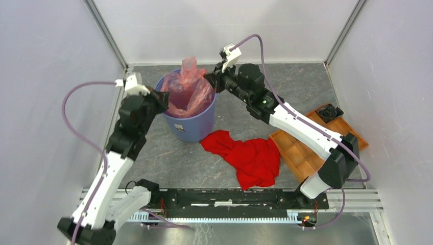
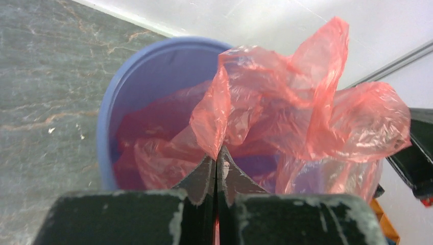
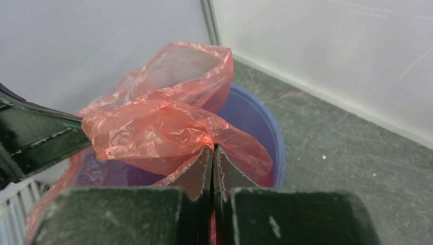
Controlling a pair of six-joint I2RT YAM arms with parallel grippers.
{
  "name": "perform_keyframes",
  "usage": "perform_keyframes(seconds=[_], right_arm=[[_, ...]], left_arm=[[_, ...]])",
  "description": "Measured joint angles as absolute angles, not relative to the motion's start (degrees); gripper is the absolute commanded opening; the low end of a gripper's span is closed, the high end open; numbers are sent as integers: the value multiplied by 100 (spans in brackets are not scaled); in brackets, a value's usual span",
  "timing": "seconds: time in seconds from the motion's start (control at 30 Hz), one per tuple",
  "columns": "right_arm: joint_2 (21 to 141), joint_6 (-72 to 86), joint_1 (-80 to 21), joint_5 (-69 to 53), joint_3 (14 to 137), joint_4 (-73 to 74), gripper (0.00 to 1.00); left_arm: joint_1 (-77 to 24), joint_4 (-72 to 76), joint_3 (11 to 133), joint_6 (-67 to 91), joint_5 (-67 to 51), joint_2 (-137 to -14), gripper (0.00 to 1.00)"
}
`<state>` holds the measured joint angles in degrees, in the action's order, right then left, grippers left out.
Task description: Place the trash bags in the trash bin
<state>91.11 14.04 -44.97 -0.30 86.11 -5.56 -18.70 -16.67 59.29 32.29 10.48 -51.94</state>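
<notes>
1. We see the trash bag (image 1: 188, 87), a thin, wrinkly red-orange film, sitting partly inside the bin (image 1: 196, 125). Its lower part lies against the inner wall, and its upper folds stand above the rim, with one peak rising toward the back wall (image 1: 219, 28).
2. The bin is a round blue bucket, and we find it upright on the grey table (image 1: 168, 158), toward the back left corner.
3. We see the left gripper (image 2: 217, 153) at the bin's left rim. Its fingers are pressed together, with a fold of the bag pinched between their tips.
4. We see the right gripper (image 3: 213, 150) at the opposite, right rim. Its fingers are likewise clamped tight on a bunch of the film.
5. Between the two grippers the bag spans the bin's mouth, puffed and crumpled.
6. A red cloth (image 1: 250, 155) lies rumpled on the table, in front of the bin and to its right. We cannot tell whether it touches the bin's base.
7. A brown compartment tray (image 1: 301, 148) lies to the right of the cloth, its near left corner beside the cloth's edge. A small black object (image 1: 329, 112) sits at its far end.
</notes>
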Motion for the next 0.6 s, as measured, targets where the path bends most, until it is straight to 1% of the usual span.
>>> perform_keyframes(seconds=[0.17,0.27,0.3,0.37,0.5,0.57,0.6], right_arm=[[8774,1363,-4499,-320,7966,-554,0],[8715,1369,-4499,-482,7769,-504,0],[8715,1372,-4499,-530,7762,-489,0],[8689,1382,-4499,-611,7752,-464,3],[8427,1372,-4499,-633,7590,-377,6],[8248,1350,-4499,-565,7487,-283,10],[8145,1334,-4499,-532,7400,-259,14]], left_arm=[[-1870,-1601,4930,3203,1020,-3981,2],[-1870,-1599,4790,3210,972,-3664,3],[-1870,-1599,4768,3212,939,-3614,5],[-1870,-1621,4713,3242,897,-3511,7],[-1870,-1870,4685,3435,906,-3382,7],[-1870,-2084,4692,3551,932,-3387,8],[-1870,-2211,4692,3605,939,-3400,8]])
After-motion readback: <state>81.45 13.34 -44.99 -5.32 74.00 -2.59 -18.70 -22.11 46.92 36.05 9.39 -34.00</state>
